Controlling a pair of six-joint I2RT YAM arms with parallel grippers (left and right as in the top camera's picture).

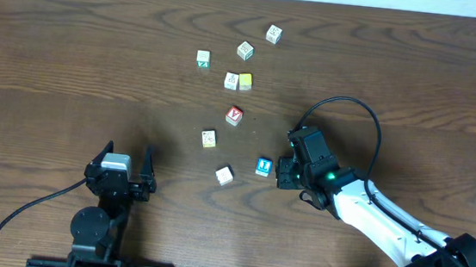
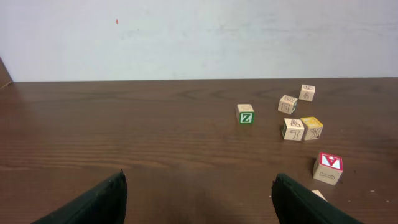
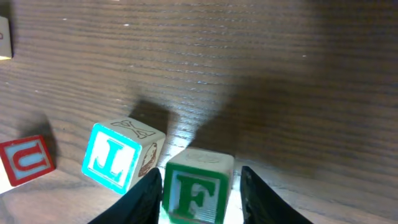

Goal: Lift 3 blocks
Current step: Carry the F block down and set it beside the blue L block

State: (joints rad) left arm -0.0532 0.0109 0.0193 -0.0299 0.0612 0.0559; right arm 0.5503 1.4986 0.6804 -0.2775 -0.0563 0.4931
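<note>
Green F block between my right jaws, its bottom cut off, letter upright, grip I cannot tell, left jaws open wide

Dark wood table, alphabet blocks scattered ctr, red Y block mid-cluster

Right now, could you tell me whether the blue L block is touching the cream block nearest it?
Apart. The overhead view shows a plain gap of dark wood between the blue L block and the cream block; their edges do not meet.
</note>
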